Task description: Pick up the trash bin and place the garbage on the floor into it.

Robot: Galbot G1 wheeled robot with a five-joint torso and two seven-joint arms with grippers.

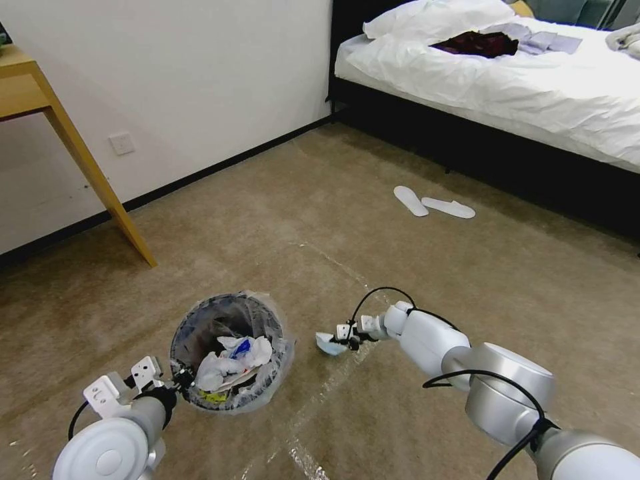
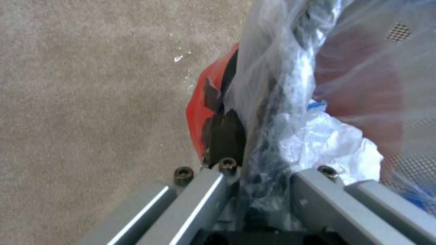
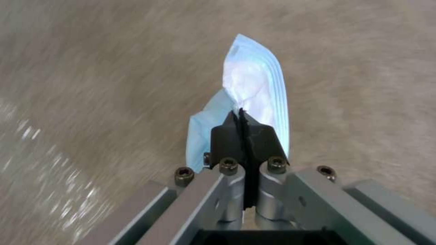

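Observation:
The trash bin (image 1: 197, 321) stands on the floor (image 1: 320, 220) at lower left, round, dark inside, lined with a crinkly clear bag. Inside it lie white tissues and wrappers (image 1: 230, 360). My left gripper (image 1: 179, 383) is shut on the bin's near rim. In the left wrist view its jaws clamp the bagged rim (image 2: 272, 102), beside the red base (image 2: 197, 105). Just right of the bin, my right gripper (image 1: 344, 341) is shut on a light blue face mask (image 1: 327, 344), a piece of the garbage. The right wrist view shows this mask (image 3: 259, 81) hanging from the closed fingertips (image 3: 227, 136) above the carpet.
A wooden table leg (image 1: 100, 180) slants down at the left by the wall. A bed (image 1: 507, 87) with white bedding fills the back right, with two white slippers (image 1: 433, 203) on the carpet before it. Shiny tape lines (image 1: 320, 400) cross the carpet near my arms.

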